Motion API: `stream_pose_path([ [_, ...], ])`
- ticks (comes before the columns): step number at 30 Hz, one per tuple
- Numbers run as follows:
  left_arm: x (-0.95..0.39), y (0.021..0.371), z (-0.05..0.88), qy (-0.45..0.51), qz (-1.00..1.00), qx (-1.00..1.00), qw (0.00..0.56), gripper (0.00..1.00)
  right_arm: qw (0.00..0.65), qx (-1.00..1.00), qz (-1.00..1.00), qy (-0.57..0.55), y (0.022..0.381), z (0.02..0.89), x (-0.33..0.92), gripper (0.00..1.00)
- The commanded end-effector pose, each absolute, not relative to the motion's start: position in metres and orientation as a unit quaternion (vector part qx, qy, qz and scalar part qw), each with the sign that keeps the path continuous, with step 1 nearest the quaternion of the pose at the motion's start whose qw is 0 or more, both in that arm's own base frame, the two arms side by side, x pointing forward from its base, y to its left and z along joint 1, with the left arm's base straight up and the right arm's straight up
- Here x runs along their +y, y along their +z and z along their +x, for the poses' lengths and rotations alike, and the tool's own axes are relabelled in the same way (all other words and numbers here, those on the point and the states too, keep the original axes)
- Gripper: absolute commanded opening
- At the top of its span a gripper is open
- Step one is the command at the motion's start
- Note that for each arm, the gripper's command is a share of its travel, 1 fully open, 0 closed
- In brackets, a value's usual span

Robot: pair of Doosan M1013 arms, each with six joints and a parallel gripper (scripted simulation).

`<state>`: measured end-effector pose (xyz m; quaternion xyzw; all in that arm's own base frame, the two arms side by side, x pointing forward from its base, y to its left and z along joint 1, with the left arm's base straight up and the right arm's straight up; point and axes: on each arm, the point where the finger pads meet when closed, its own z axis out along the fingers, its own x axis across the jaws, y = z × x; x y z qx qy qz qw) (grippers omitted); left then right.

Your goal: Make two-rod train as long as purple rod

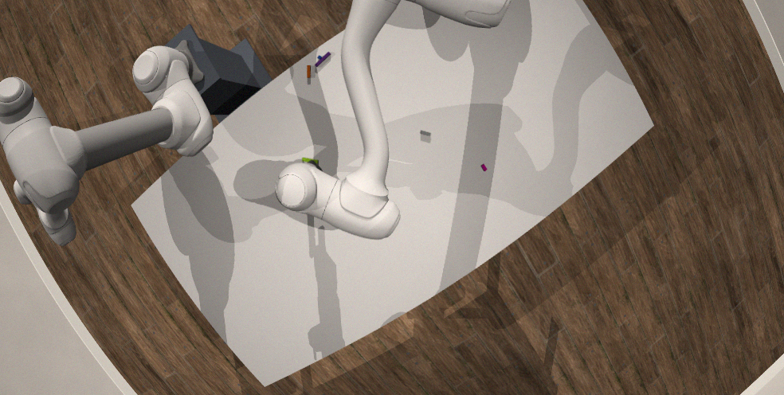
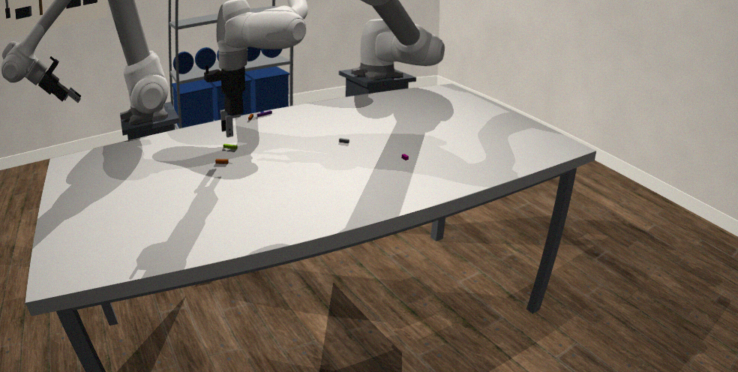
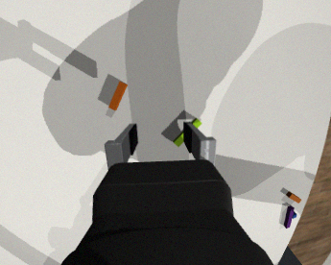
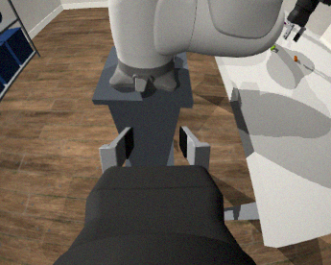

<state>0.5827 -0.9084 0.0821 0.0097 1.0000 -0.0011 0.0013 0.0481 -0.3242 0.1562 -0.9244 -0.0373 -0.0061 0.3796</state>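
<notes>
A brown wood-plank floor (image 1: 603, 282) (image 2: 464, 292) (image 3: 326, 130) (image 4: 51, 144) runs under a large off-white table (image 1: 384, 282) (image 2: 310, 188) (image 3: 36, 192) (image 4: 300, 206), whose top has straight long edges, a dark rim and broad grey shadows. A plain beige wall (image 2: 568, 59) rises at the exterior view's right, and a metal shelf unit (image 2: 196, 22) (image 4: 22, 24) with blue bins stands behind the table.

The left gripper (image 2: 226, 129) (image 3: 160, 132) (image 4: 289, 39) points down above the tabletop near the lime rod, fingers fully apart and nothing between them. The right gripper (image 2: 74, 94) (image 4: 156, 136), also wide open and empty, is off to the side of the table.

The rods are small, straight and single-coloured. The purple rod (image 1: 323, 59) (image 2: 265, 113) (image 3: 289, 217), the longest, is by the back edge. The lime rod (image 1: 310, 160) (image 2: 230, 146) (image 3: 178, 139) (image 4: 272, 48) lies farther in. One orange rod (image 1: 308, 71) (image 2: 250, 116) (image 3: 294, 197) is near the purple one; another orange rod (image 2: 221, 161) (image 3: 118, 96) (image 4: 295, 59) is near the lime. A grey rod (image 1: 425, 133) (image 2: 343, 140) and a magenta rod (image 1: 484, 167) (image 2: 404, 157) lie well apart from these. The tiny blue rod (image 1: 319, 57) (image 3: 295, 215) is right beside the purple; whether they touch is unclear
</notes>
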Motion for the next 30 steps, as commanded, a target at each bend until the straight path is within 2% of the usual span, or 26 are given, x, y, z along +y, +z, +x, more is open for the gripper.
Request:
stream_pose_path([
  [1, -0.9079, 0.0796, 0.5831, 0.0, 0.011, 1.0, -0.001, 1.0, 0.383, -0.04, -0.923, -0.004, 0.1588, 0.0443, -0.3218, 1.0],
  [30, -0.9008, 0.0825, 0.5875, -0.003, 0.043, 0.999, 0.001, 1.0, 0.383, -0.04, -0.923, -0.004, 0.1588, 0.0443, -0.3218, 1.0],
])
